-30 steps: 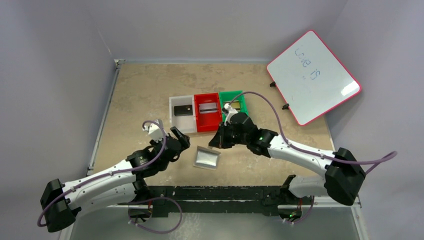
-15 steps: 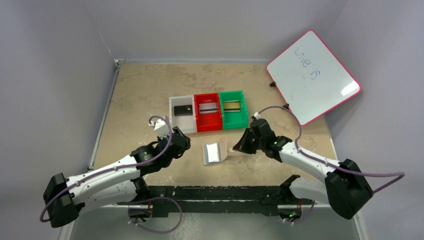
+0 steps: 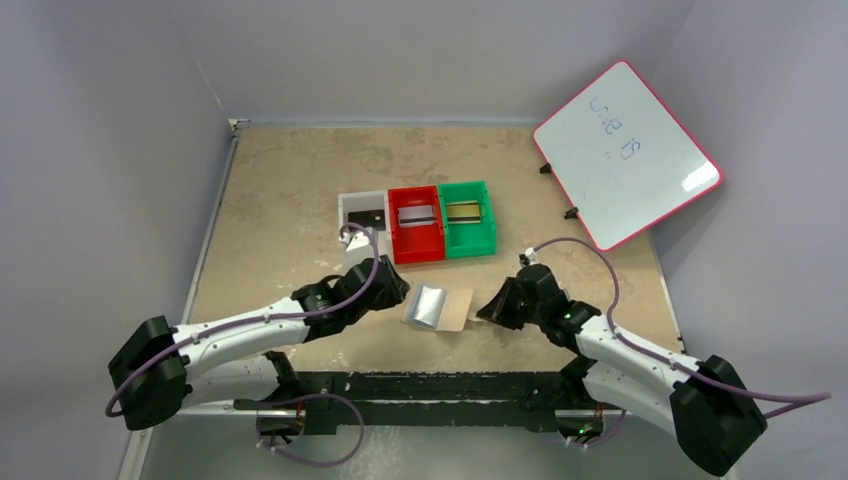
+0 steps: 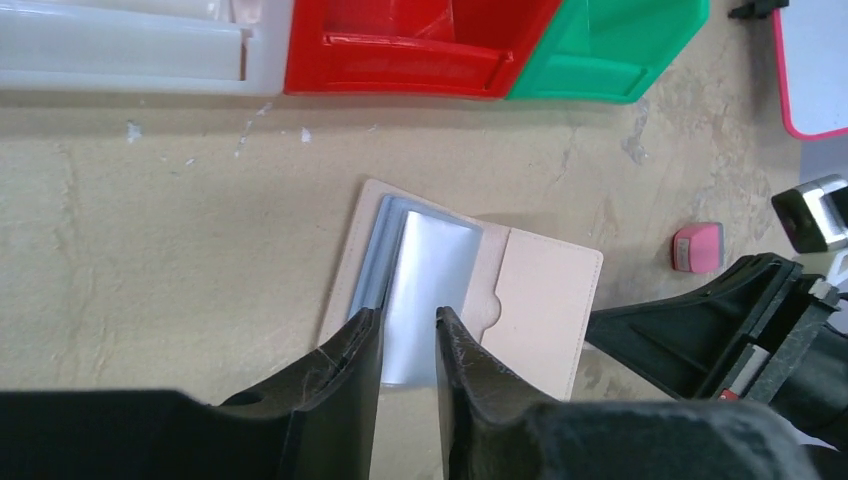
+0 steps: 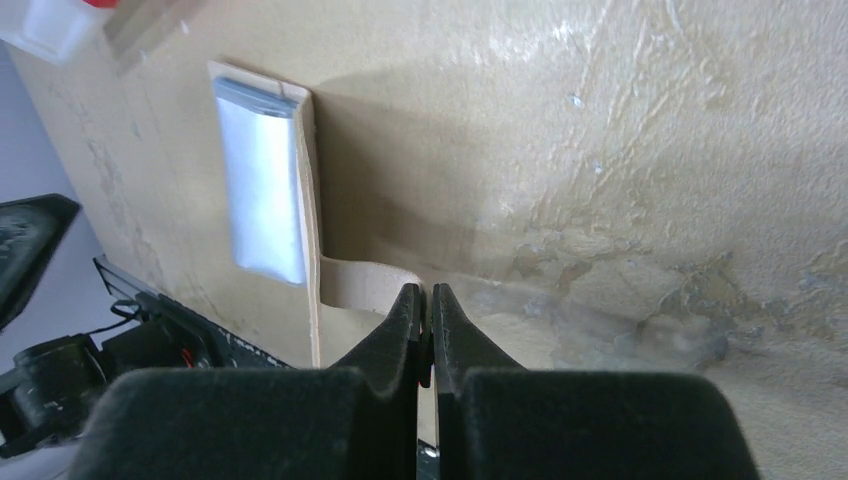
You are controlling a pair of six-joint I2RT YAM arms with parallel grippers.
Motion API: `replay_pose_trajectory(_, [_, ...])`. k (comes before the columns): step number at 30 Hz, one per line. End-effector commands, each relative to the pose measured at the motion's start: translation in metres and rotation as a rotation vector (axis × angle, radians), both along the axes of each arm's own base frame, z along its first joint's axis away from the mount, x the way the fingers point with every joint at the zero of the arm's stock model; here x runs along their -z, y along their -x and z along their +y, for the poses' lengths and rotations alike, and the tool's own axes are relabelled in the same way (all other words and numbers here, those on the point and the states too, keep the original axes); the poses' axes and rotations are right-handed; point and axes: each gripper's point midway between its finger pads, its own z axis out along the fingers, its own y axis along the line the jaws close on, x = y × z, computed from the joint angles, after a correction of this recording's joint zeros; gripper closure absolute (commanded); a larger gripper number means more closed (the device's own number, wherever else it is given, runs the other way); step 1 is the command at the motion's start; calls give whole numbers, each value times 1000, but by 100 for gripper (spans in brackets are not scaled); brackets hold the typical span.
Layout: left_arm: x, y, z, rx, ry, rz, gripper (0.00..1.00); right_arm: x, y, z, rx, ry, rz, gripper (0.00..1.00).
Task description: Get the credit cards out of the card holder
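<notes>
The tan card holder (image 3: 455,308) lies open on the table, its flap (image 4: 545,300) spread to the right. A silvery-grey credit card (image 4: 425,285) sits in its grey-blue pocket and also shows in the right wrist view (image 5: 258,190). My left gripper (image 4: 408,325) hovers just left of the holder, by its far left corner, jaws a narrow gap apart, with the card showing between the fingertips. They do not touch it. My right gripper (image 5: 421,292) is shut on the holder's snap tab (image 5: 365,282). Other credit cards lie in bins: a black one (image 3: 367,216), a silvery one (image 3: 415,214) and a gold one (image 3: 462,210).
Clear (image 3: 352,245), red (image 3: 418,243) and green (image 3: 470,238) bins stand in a row just behind the holder. A pink-framed whiteboard (image 3: 627,153) leans at the back right. A small pink block (image 4: 697,246) lies on the table near my right gripper.
My right gripper has pulled the tab rightward and toward the near edge, laying the holder open. My left arm has moved right to the holder, and its jaws have narrowed.
</notes>
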Motion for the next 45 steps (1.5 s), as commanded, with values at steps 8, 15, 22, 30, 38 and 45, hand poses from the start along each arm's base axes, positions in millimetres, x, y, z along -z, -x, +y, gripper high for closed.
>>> replay_pose_trajectory(8, [-26,-20,-63,145,94,-73,77,-13,-31,0,37,33,-139,100])
replay_pose_trajectory(15, [-4,-10,-101,261,152,8,70,-13,-37,4,34,25,-155,100])
replay_pose_trajectory(22, [17,-12,-97,226,99,21,68,-23,-39,5,3,37,-185,92])
replay_pose_trajectory(30, [54,3,-120,314,41,104,70,-62,-41,22,-48,-80,-270,64])
replay_pose_trajectory(38, [67,10,-115,284,-6,118,75,-55,-41,30,-70,-96,-241,55])
replay_pose_trajectory(45, [64,12,-107,269,-5,108,76,-27,-47,21,-59,34,-174,53])
